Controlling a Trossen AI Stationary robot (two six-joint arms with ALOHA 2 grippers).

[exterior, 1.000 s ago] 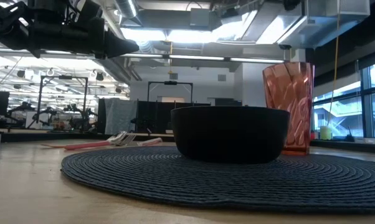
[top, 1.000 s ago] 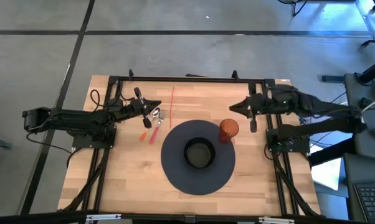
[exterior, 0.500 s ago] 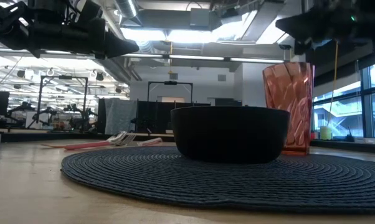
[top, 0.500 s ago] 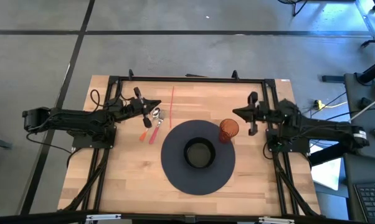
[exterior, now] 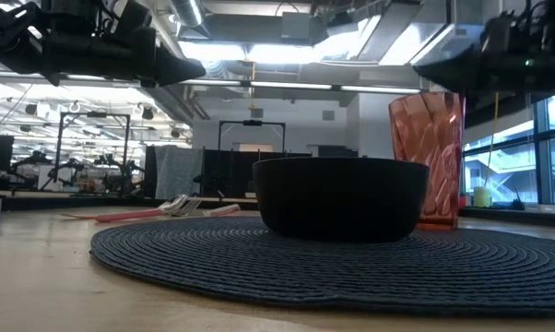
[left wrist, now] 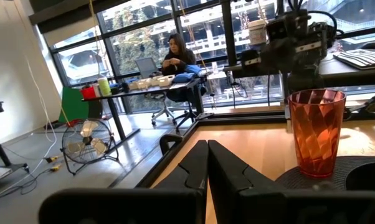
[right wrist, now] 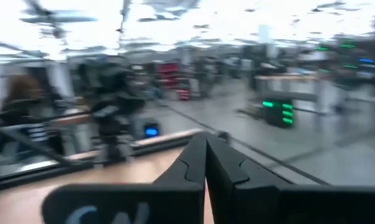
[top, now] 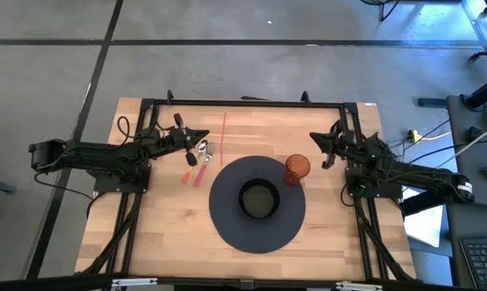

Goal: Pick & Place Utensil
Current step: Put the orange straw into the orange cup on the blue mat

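At the centre of the high view, a round dark woven placemat (top: 256, 204) lies on the wooden surface (top: 171, 234), carrying a black bowl (top: 258, 200) at its middle and an orange-red faceted tumbler (top: 297, 170) upright at its upper right edge. Left of the mat, near the upper left of the surface, the utensils lie together: a metal spoon (top: 201, 148), a fork (top: 208, 150) just beside it, and red-orange handles (top: 193, 172) running down and left from them; a thin red stick (top: 223, 139) lies apart to their right. The left gripper (top: 201, 136) hovers above the spoon end of this group, not touching it, with fingers pressed together, as the left wrist view confirms (left wrist: 207, 167). The right gripper (top: 316, 140) is at the right of the surface, above and right of the tumbler, clear of it; its fingers meet at a closed point in the right wrist view (right wrist: 204, 158). The low view shows the bowl (exterior: 340, 196) and tumbler (exterior: 427, 157) on the mat (exterior: 333, 267), with the utensils (exterior: 181, 207) flat on the surface at left behind it. Beyond the surface in the left wrist view, a seated person (left wrist: 178, 59) is at a desk by the windows.
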